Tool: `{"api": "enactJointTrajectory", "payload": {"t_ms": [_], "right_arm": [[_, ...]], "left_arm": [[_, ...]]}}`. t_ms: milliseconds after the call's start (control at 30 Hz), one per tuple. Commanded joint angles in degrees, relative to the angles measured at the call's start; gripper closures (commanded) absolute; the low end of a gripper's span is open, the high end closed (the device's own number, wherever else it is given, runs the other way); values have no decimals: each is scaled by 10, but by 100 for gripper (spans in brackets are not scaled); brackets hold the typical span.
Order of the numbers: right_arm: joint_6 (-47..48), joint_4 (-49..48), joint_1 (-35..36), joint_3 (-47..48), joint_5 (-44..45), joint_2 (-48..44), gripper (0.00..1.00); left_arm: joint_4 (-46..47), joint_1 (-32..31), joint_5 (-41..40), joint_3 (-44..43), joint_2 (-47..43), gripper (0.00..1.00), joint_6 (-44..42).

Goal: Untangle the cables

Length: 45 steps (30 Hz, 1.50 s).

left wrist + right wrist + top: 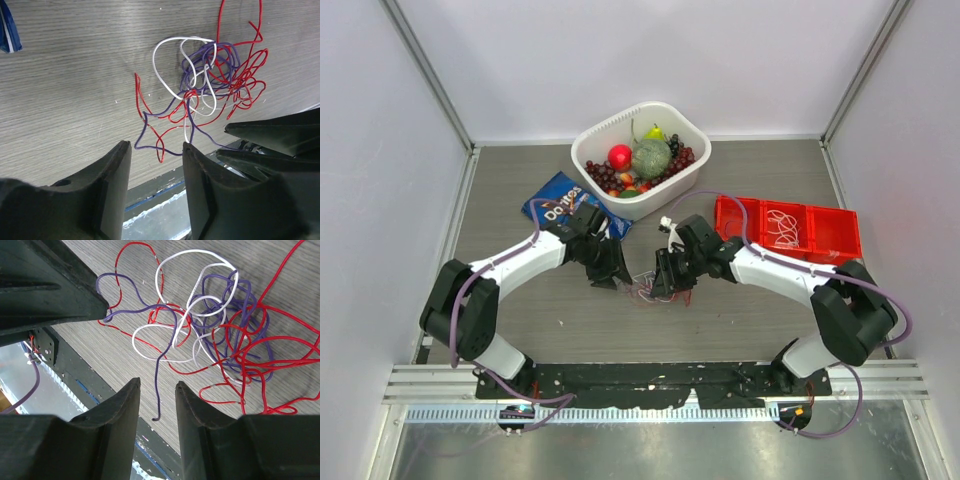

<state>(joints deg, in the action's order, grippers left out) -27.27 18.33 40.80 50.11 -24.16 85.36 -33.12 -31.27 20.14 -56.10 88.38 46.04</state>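
Three colours of wire, white, red and purple, make up the cables [650, 288]. They lie as one knotted bunch at mid-table [750, 315], with loops crossing throughout. Judged: no strand is freed, and the whole separation is left to do.

The bunch has no single heading. In the left wrist view its spread runs roughly 7 to 1 o'clock. In the right wrist view one loose purple end points to 6 o'clock, into the gap of the right gripper [157, 385], whose jaws stand apart and pinch nothing.

The left gripper [155, 147], at 9 o'clock of the bunch, is likewise released and empty.

Around the bunch, the Doritos bag [560, 208] is at 10 o'clock, the fruit basket [590, 140] at 12 and the red tray [835, 235] at 2.
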Motion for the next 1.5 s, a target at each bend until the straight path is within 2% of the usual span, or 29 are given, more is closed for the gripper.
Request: {"api": "enactJointTrajectory", "payload": {"t_ms": [0, 233, 400, 433, 567, 667, 900, 1000, 1233, 1467], "right_arm": [[7, -24, 2, 14, -6, 11, 61], [2, -29, 1, 8, -5, 14, 61], [-2, -29, 2, 5, -7, 14, 61], [-2, -29, 3, 4, -7, 15, 61], [-4, -29, 5, 5, -5, 16, 62], [-4, -25, 7, 4, 1, 14, 62], [-6, -8, 9, 9, 38, 19, 62], [-13, 6, 9, 8, 87, 20, 62], [-24, 19, 8, 5, 128, 43, 69], [-26, 79, 10, 17, 210, 99, 89]], "left_arm": [[17, 0, 4, -1, -27, 46, -1], [23, 0, -17, 22, -65, 39, 12], [96, 0, 7, 63, -75, 39, 44], [110, 0, 16, 71, -69, 41, 53], [148, 0, 37, 80, -44, 62, 73], [158, 0, 31, 79, -48, 68, 74], [106, 1, 8, 43, -72, 96, 33], [81, 0, -12, 29, -114, 100, 14], [27, 0, -51, 3, -209, 100, -17], [-15, 0, -62, -44, -250, 100, -24]]}}
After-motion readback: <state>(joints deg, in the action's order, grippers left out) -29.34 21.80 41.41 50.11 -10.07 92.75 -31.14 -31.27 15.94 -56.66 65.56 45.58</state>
